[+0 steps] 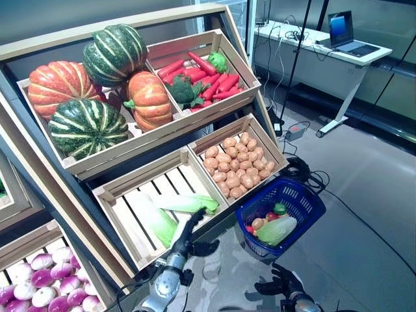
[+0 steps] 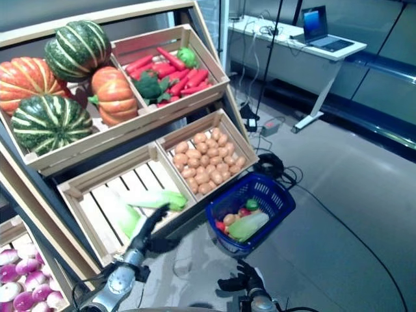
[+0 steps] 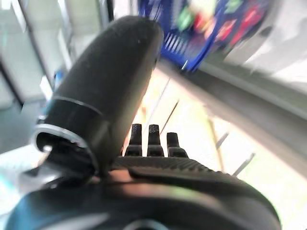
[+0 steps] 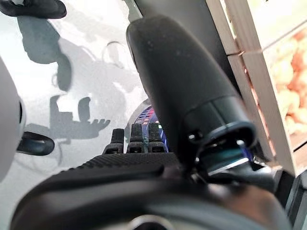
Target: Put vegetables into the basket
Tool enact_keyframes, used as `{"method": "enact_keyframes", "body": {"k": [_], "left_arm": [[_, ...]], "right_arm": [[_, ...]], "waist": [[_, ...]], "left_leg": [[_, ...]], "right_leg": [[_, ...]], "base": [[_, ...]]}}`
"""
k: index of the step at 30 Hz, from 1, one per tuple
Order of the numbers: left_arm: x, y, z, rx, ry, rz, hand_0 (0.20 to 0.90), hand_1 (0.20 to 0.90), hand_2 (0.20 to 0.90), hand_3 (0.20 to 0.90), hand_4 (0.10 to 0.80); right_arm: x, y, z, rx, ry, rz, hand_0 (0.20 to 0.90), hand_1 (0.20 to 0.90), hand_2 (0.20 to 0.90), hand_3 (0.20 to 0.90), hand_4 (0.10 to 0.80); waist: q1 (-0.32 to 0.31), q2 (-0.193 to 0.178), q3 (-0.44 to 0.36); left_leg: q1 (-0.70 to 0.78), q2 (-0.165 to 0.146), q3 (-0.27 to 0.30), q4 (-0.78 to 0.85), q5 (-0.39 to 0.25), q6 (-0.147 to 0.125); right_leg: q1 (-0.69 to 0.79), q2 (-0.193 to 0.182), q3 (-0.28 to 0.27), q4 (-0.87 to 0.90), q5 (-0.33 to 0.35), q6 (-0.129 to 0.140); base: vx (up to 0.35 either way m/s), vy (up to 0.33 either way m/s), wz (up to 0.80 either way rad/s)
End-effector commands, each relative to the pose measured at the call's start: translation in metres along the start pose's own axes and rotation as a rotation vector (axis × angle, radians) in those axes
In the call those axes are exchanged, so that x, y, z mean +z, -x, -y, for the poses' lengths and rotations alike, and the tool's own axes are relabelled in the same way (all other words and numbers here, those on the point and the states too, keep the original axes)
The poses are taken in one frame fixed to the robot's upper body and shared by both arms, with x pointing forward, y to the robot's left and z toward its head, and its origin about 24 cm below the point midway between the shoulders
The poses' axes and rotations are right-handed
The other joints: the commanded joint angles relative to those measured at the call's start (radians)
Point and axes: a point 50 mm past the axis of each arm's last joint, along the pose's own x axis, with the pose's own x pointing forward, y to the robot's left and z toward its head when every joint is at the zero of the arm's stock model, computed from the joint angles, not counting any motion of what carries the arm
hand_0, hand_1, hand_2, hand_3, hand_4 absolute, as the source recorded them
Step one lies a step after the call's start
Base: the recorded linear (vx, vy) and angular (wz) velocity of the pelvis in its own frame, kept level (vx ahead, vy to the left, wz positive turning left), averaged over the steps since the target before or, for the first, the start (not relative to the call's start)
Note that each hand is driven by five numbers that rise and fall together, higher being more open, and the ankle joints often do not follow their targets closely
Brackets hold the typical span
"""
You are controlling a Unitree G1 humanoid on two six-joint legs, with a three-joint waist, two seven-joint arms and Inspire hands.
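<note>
The blue basket [image 1: 305,195] stands on the floor by the stand's lower right corner. In it lie a pale green cabbage [image 1: 278,229], a tan potato [image 1: 258,223], a red round vegetable and a small green one. My left hand [image 1: 187,232] is open, fingers straight, at the front edge of the lower left crate [image 1: 117,190], right beside a pale green cabbage [image 1: 185,203] that lies in it. It holds nothing. My right hand [image 1: 281,281] is open and empty, high over the floor in front of the basket. The basket also shows in the left wrist view [image 3: 192,43].
The wooden stand [image 1: 78,169] rises to the left and behind, with crates of vegetables. A white desk [image 1: 312,39] with a laptop stands at the back right. Black cables [image 1: 305,172] lie on the floor behind the basket. Grey floor spreads to the right.
</note>
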Motion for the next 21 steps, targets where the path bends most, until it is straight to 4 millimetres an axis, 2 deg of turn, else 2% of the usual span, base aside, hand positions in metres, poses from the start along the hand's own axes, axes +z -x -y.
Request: {"method": "enact_keyframes", "body": {"k": [1, 5, 6, 7, 8, 9, 12, 13, 14, 18, 20, 21], "left_arm": [[0.061, -0.036, -0.03, 0.22, 0.157, 0.283, 0.9, 0.9, 0.9, 0.9, 0.8], [0.064, -0.047, -0.038, 0.383, 0.227, 0.241, 0.9, 0.9, 0.9, 0.9, 0.8], [0.074, -0.054, -0.04, 0.443, 0.238, 0.254, 0.9, 0.9, 0.9, 0.9, 0.8], [0.076, -0.056, -0.041, 0.456, 0.241, 0.259, 0.9, 0.9, 0.9, 0.9, 0.8], [0.09, -0.063, -0.044, 0.486, 0.248, 0.294, 0.9, 0.9, 0.9, 0.9, 0.8], [0.097, -0.067, -0.045, 0.503, 0.249, 0.312, 0.9, 0.9, 0.9, 0.9, 0.8], [0.132, -0.085, -0.059, 0.636, 0.271, 0.394, 0.9, 0.9, 0.9, 0.9, 0.8], [0.136, -0.087, -0.063, 0.661, 0.28, 0.397, 0.9, 0.9, 0.9, 0.9, 0.8], [0.145, -0.092, -0.08, 0.749, 0.322, 0.392, 0.9, 0.9, 0.9, 0.9, 0.8], [0.161, -0.099, -0.107, 0.888, 0.409, 0.365, 0.9, 0.9, 0.9, 0.9, 0.8], [0.182, -0.106, -0.126, 0.969, 0.473, 0.354, 0.9, 0.9, 0.9, 0.9, 0.8], [0.184, -0.107, -0.128, 0.976, 0.486, 0.355, 0.9, 0.9, 0.9, 0.9, 0.8]], "right_arm": [[0.072, -0.003, -0.017, 0.037, -0.075, 0.312, 0.9, 0.9, 0.9, 0.9, 0.8], [0.111, 0.005, -0.02, 0.061, -0.076, 0.522, 0.9, 0.9, 0.9, 0.9, 0.8], [0.132, 0.01, -0.019, 0.068, -0.077, 0.617, 0.9, 0.9, 0.9, 0.9, 0.8], [0.138, 0.011, -0.019, 0.072, -0.08, 0.648, 0.9, 0.9, 0.9, 0.9, 0.8], [0.16, 0.017, -0.02, 0.081, -0.096, 0.732, 0.9, 0.9, 0.9, 0.9, 0.8], [0.171, 0.02, -0.02, 0.081, -0.107, 0.776, 0.9, 0.9, 0.9, 0.9, 0.8], [0.223, 0.036, -0.021, 0.094, -0.149, 0.946, 0.9, 0.9, 0.9, 0.9, 0.8], [0.228, 0.038, -0.021, 0.097, -0.151, 0.962, 0.9, 0.9, 0.9, 0.9, 0.8], [0.241, 0.045, -0.022, 0.11, -0.154, 1.003, 0.9, 0.9, 0.9, 0.9, 0.8], [0.257, 0.054, -0.023, 0.129, -0.151, 1.05, 0.9, 0.9, 0.9, 0.9, 0.8], [0.267, 0.055, -0.02, 0.128, -0.166, 1.05, 0.9, 0.9, 0.9, 0.9, 0.8], [0.268, 0.055, -0.02, 0.127, -0.169, 1.048, 0.9, 0.9, 0.9, 0.9, 0.8]], "waist": [[0.015, -0.013, 0.06], [0.008, -0.008, 0.09], [0.006, -0.005, 0.115], [0.005, -0.005, 0.122], [0.005, -0.004, 0.157], [0.004, -0.005, 0.176], [-0.016, -0.018, 0.282], [-0.018, -0.021, 0.291], [-0.027, -0.033, 0.316], [-0.037, -0.059, 0.348], [-0.041, -0.074, 0.367], [-0.041, -0.075, 0.369]], "left_leg": [[0.002, -0.014, -0.023, 0.001, -0.048, 0.026], [-0.027, -0.011, -0.031, 0.001, -0.035, 0.023], [-0.05, -0.011, -0.037, 0.001, -0.027, 0.023], [-0.057, -0.011, -0.039, 0.001, -0.025, 0.022], [-0.091, -0.008, -0.048, 0.014, -0.015, 0.023], [-0.114, -0.005, -0.052, 0.029, -0.014, 0.022], [-0.274, 0.013, -0.073, 0.181, -0.025, 0.004], [-0.291, 0.014, -0.074, 0.198, -0.027, 0.003], [-0.36, 0.022, -0.073, 0.264, -0.038, 0.0], [-0.488, 0.03, -0.084, 0.398, -0.075, 0.002], [-0.588, 0.039, -0.109, 0.509, -0.111, 0.003], [-0.6, 0.04, -0.111, 0.521, -0.116, 0.004]], "right_leg": [[-0.024, 0.018, 0.007, 0.011, 0.025, -0.099], [-0.066, 0.011, 0.011, 0.03, 0.025, -0.102], [-0.102, 0.007, 0.018, 0.054, 0.016, -0.105], [-0.111, 0.006, 0.021, 0.061, 0.014, -0.106], [-0.159, 0.002, 0.03, 0.107, 0.0, -0.111], [-0.185, 0.001, 0.035, 0.132, -0.008, -0.114], [-0.345, -0.016, 0.058, 0.274, -0.036, -0.123], [-0.364, -0.017, 0.062, 0.29, -0.039, -0.125], [-0.437, -0.021, 0.081, 0.35, -0.051, -0.127], [-0.567, -0.032, 0.114, 0.482, -0.092, -0.131], [-0.66, -0.047, 0.136, 0.604, -0.139, -0.139], [-0.672, -0.049, 0.138, 0.619, -0.145, -0.139]], "base": [[0.041, 0.031, 0.0], [-0.023, 0.059, -0.01], [-0.075, 0.081, 0.0], [-0.201, 0.088, 0.01], [-0.226, 0.046, 0.0], [-0.292, 0.04, -0.02], [-0.325, 0.031, 0.02], [-0.255, 0.047, 0.02], [-0.182, 0.047, -0.11], [-0.159, 0.032, -0.13], [-0.12, 0.038, -0.04], [-0.108, 0.021, -0.01]]}}
